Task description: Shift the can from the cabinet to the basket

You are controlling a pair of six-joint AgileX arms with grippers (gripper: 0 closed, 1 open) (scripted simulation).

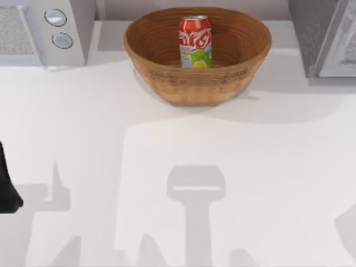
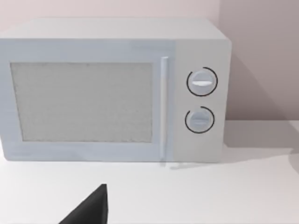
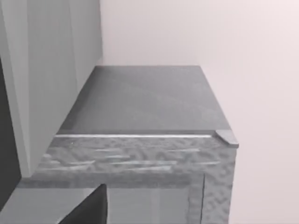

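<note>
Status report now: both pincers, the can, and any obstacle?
Left arm parked at table's left edge. Can upright inside basket, clear of cabinet. Nothing in the way.

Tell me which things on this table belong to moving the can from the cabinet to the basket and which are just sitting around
Part of the job:
- can, standing upright inside the basket
- basket, at the back middle of the table
- cabinet, at the back right

Just lying about:
- microwave with two round knobs, at the back left
</note>
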